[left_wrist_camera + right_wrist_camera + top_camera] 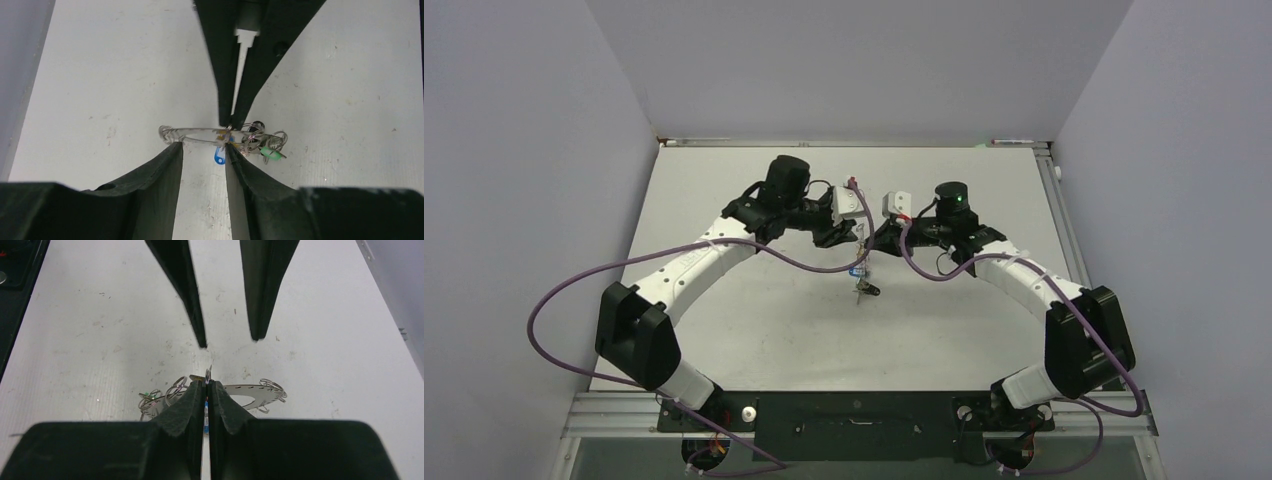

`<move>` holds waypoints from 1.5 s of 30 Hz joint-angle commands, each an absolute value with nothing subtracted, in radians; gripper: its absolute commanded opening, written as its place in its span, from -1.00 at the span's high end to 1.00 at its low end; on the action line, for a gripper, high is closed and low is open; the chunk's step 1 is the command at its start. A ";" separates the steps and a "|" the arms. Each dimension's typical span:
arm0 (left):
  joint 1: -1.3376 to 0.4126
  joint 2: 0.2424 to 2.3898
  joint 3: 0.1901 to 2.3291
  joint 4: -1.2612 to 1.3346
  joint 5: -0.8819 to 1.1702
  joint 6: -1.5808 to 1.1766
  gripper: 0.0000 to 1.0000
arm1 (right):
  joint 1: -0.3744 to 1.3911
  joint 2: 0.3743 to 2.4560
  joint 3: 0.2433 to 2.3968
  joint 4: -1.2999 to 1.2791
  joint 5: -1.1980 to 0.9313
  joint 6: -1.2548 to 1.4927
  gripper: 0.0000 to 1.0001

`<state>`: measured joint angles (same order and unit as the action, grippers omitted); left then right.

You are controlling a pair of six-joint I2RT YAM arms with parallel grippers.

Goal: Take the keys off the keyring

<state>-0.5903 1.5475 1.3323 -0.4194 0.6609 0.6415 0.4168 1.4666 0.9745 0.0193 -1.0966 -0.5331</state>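
Observation:
The keyring [250, 392], a flat grey metal ring with small wire loops along its rim, hangs above the table between both grippers. My right gripper [206, 384] is shut on its near rim, where a small wire loop pokes up between the pads. The keys dangle from it: a blue-headed one [218, 156], a green-headed one [270, 154] and a dark cluster [864, 290]. My left gripper [202, 145] stands open, its fingertips just short of the keyring [195, 134], which lies edge-on across them. From the right wrist the left gripper [230, 341] shows clear of the ring.
The white table [754, 320] is scuffed, with grey walls on the left, back and right. Purple cables [574, 290] loop beside both arms. A metal rail [1064, 220] runs along the table's right edge.

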 commanded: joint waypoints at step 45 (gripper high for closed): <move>-0.554 1.561 1.112 0.044 0.950 0.285 1.00 | 0.399 1.464 0.661 1.184 -1.093 0.123 0.90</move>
<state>-0.5205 1.5677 1.1149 -0.0105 0.9546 0.2485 0.4046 1.4555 0.6384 1.0657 -1.0779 0.1184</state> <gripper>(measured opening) 0.001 0.054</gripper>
